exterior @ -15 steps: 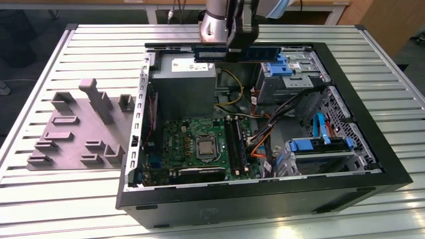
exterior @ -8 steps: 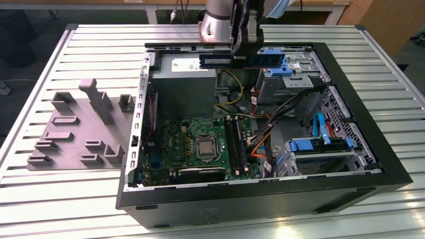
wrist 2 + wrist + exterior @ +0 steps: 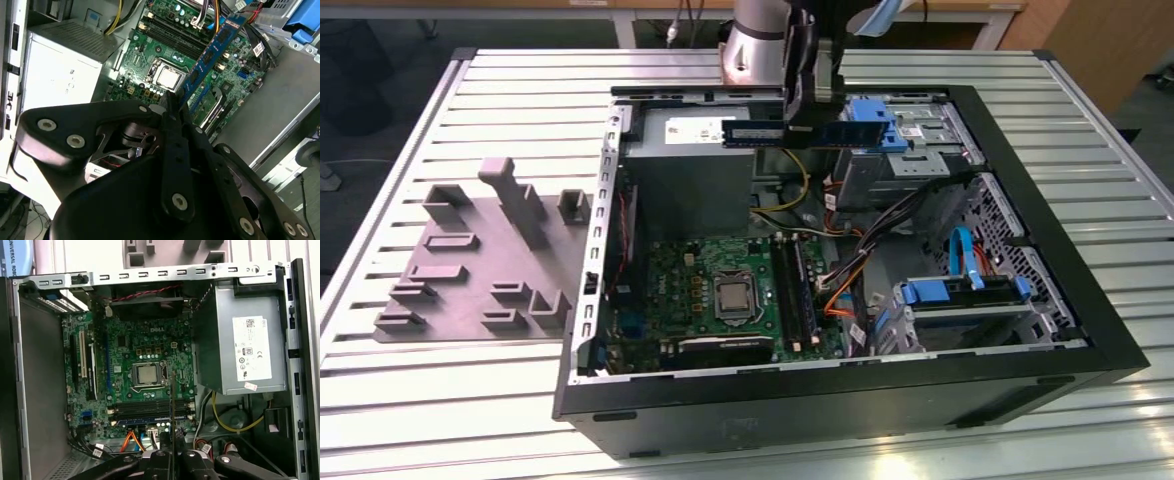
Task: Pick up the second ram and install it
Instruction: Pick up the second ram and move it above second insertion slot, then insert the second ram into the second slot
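Above open metal case, black tool clamped on thin flat second ram

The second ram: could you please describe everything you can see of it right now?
The second ram is a thin, flat, long circuit stick, blue and dark, with small chips and pale labels. The gripper clamps it near its middle, holding it level and on edge above the open computer case, touching nothing else. The second wrist view shows it over the green motherboard.
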You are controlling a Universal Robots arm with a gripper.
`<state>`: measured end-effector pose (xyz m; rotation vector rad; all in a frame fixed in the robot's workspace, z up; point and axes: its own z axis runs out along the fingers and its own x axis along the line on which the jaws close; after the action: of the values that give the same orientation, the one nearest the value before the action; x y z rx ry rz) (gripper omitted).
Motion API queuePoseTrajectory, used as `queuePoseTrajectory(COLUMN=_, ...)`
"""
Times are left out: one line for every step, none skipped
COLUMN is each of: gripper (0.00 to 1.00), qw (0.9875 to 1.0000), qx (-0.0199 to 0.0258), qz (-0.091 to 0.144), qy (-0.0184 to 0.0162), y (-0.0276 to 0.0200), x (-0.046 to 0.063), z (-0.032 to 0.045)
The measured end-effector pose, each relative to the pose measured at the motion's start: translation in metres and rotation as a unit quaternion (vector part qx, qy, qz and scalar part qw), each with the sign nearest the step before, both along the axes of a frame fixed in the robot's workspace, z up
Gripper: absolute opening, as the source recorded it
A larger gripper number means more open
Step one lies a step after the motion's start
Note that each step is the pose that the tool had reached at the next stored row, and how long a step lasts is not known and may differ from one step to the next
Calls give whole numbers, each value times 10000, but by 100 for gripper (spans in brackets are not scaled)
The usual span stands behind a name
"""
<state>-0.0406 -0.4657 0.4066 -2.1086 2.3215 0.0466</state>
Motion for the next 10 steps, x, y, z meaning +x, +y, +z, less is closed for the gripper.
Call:
queuePoseTrajectory(gripper=14, qw=10000, qx=0, qz=-10, qy=0, y=0, x=4, z=-5)
queuePoseTrajectory(gripper=14, qw=10000, qx=-1, qz=-12, qy=1, y=0, x=4, z=-6)
queuePoseTrajectory(gripper=14, qw=10000, qx=-1, qz=-12, qy=1, y=0, x=4, z=-6)
queuePoseTrajectory(gripper=14, qw=10000, qx=-1, qz=-12, qy=0, y=0, x=4, z=-7)
queuePoseTrajectory(gripper=14, qw=10000, qx=0, qz=-12, qy=0, y=0, x=4, z=-8)
queuePoseTrajectory(gripper=14, qw=10000, qx=0, qz=-12, qy=0, y=0, x=4, z=-8)
queuePoseTrajectory(gripper=14, qw=10000, qx=0, qz=-12, qy=0, y=0, x=4, z=-8)
queuePoseTrajectory(gripper=14, qw=10000, qx=0, qz=-12, qy=0, y=0, x=4, z=-8)
queuePoseTrajectory(gripper=14, qw=10000, qx=0, qz=-12, qy=0, y=0, x=4, z=-8)
queuePoseTrajectory(gripper=14, qw=10000, qx=0, qz=-12, qy=0, y=0, x=4, z=-8)
